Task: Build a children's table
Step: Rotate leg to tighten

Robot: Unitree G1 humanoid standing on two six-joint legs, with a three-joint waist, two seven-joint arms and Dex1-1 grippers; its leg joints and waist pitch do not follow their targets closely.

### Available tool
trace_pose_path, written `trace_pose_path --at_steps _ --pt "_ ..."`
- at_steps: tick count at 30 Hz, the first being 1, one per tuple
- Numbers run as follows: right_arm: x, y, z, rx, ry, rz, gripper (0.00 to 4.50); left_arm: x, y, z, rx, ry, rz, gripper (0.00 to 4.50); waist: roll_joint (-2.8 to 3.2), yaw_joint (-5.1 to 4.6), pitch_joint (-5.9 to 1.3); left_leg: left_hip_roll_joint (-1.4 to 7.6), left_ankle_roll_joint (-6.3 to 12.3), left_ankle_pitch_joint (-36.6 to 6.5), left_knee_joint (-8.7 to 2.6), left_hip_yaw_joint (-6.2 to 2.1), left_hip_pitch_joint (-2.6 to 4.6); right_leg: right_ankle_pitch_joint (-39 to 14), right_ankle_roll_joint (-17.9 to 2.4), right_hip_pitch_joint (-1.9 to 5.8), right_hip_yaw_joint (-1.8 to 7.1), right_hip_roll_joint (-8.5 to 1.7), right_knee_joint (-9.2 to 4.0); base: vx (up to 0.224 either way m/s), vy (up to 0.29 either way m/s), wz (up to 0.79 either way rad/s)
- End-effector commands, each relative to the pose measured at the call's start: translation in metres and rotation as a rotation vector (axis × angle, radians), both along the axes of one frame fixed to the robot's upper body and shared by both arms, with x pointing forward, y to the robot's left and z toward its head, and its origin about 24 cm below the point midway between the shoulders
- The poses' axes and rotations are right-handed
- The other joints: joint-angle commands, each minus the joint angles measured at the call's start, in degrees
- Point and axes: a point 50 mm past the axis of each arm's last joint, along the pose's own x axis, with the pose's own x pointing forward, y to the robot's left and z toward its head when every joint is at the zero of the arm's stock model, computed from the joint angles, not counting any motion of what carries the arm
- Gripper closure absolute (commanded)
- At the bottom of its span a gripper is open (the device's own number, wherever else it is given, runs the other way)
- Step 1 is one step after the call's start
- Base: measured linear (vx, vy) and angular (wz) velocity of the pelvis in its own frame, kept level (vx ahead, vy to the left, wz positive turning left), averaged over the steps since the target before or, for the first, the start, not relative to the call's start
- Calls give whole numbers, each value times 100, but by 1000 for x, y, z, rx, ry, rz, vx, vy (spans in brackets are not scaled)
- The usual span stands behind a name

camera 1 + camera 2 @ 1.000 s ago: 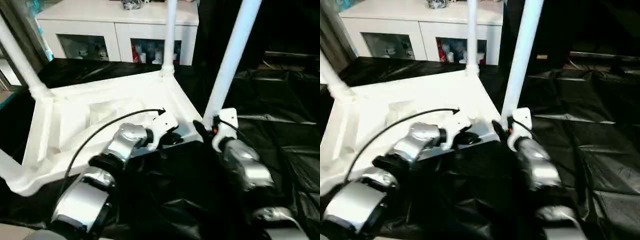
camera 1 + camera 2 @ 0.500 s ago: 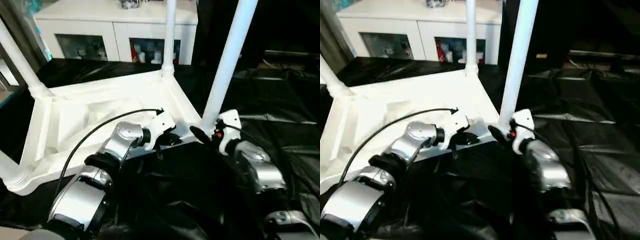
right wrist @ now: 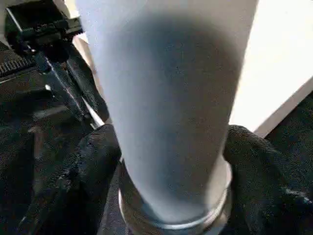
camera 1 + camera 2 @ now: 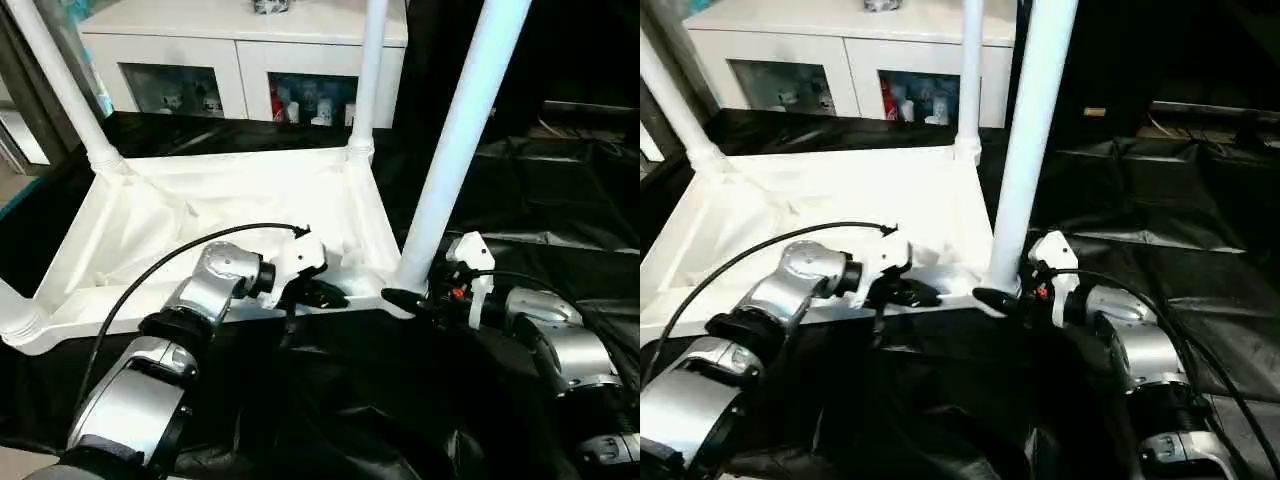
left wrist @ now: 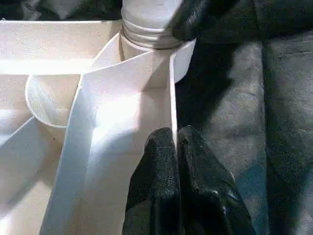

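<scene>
Upturned white plastic children's table [image 4: 200, 215] lay on black sheeting [image 4: 560, 210]. Left gripper [image 5: 176, 147] pinched shut on its near rim; right gripper [image 3: 166, 161], since swung sideways, clasped near-corner white tube leg [image 4: 455, 150].

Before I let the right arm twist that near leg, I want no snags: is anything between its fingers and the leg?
Nothing visible. The right gripper straddles the near leg just above its corner socket, fingers either side.

The children's table [image 4: 200, 210] was plain white throughout. The cloth [image 4: 560, 200] beneath it was glossy black. The forearms [image 4: 140, 395] were silver, with black fingers [image 5: 161, 186]. The cabinet [image 4: 250, 40] was white.
</scene>
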Motion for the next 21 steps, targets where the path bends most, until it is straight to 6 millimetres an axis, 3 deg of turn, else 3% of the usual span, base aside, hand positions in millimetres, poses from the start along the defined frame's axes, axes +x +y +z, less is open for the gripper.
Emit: trace_pose_path --at_steps 1,4,11,15,16,17,18,21 --pt "-2 3 4 10 -14 42 136 -1 0 5 -47 -11 -30 450 -92 25 -377 227 440 -1299 -406 -70 120 -1127 -1512 261 158 -218 -304 0 0 0" --pt "-3 4 4 13 -10 53 168 -2 0 4 -45 -9 -32 450 -90 26 -382 227 422 -1269 -403 -70 124 -1094 -1513 260 159 -219 -299 0 0 0" --pt "-8 9 -10 29 39 9 192 2 -5 3 -41 -40 27 450 -95 34 -378 227 460 -1197 -400 -67 121 -1058 -1507 254 160 -219 -302 0 0 0" --pt "-6 12 -23 8 59 -123 194 9 -14 4 -37 -69 109 450 -99 16 -349 215 266 -1552 -441 -84 143 -1668 -1344 230 162 -227 -368 0 0 0" --pt "-5 15 -31 -8 73 -206 194 12 -21 5 -47 -78 153 450 -83 -6 -333 209 130 -1794 -456 -85 189 -2035 -1228 173 174 -224 -425 0 0 0" --pt "-5 15 -31 -8 73 -206 194 12 -21 5 -47 -78 153 450 -92 -7 -331 206 87 -1867 -460 -94 204 -2151 -1189 175 171 -232 -447 0 0 0" --pt "-3 18 -35 -17 74 -268 194 14 -27 6 -57 -82 183 450 -101 -26 -321 201 59 -1921 -478 -118 167 -2307 -1104 202 169 -242 -458 0 0 0" --pt "3 22 -41 -22 87 -397 194 16 -38 7 -54 -100 219 450 -94 -85 -301 193 -58 -2193 -502 -138 193 -2601 -977 152 161 -231 -501 0 0 0"
